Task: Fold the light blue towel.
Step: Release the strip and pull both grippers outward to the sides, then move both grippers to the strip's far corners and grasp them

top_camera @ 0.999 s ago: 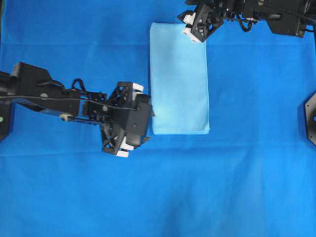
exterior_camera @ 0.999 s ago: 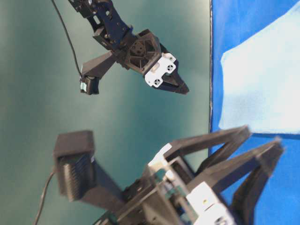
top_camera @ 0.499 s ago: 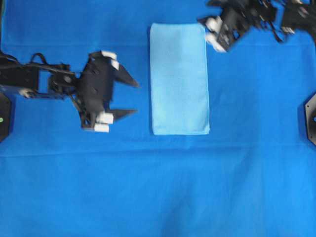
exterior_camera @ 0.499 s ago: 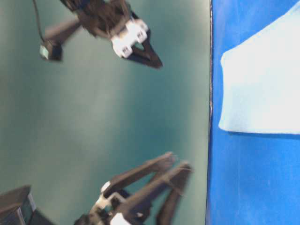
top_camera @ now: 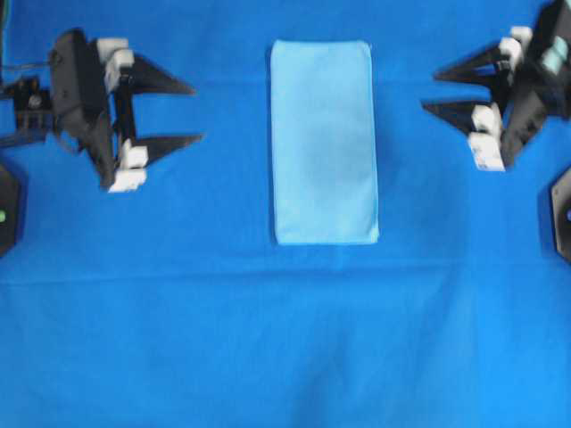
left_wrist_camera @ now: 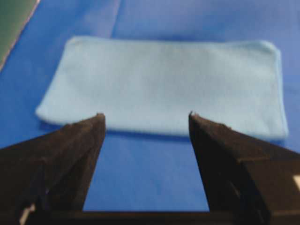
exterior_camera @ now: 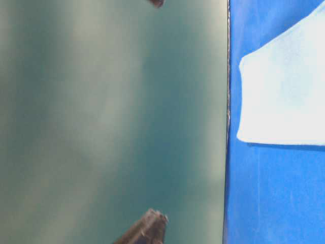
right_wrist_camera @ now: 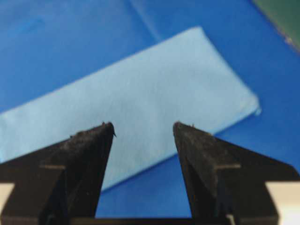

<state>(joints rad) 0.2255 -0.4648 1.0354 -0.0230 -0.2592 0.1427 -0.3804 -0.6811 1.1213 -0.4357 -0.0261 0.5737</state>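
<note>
Now you see one light blue towel [top_camera: 324, 141], folded — left gripper [top_camera: 189, 113], right gripper [top_camera: 430, 91] both spread wide, empty, touching nothing.

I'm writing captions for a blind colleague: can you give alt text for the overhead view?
A light blue towel, folded into a tall rectangle, lies flat at the upper middle of a dark blue cloth. The left gripper and right gripper sit open at either side, pointing toward it without touching.

light blue towel [top_camera: 325, 143]: folded, flat | left hand [top_camera: 187, 112], right hand [top_camera: 432, 92]: open, apart
</note>
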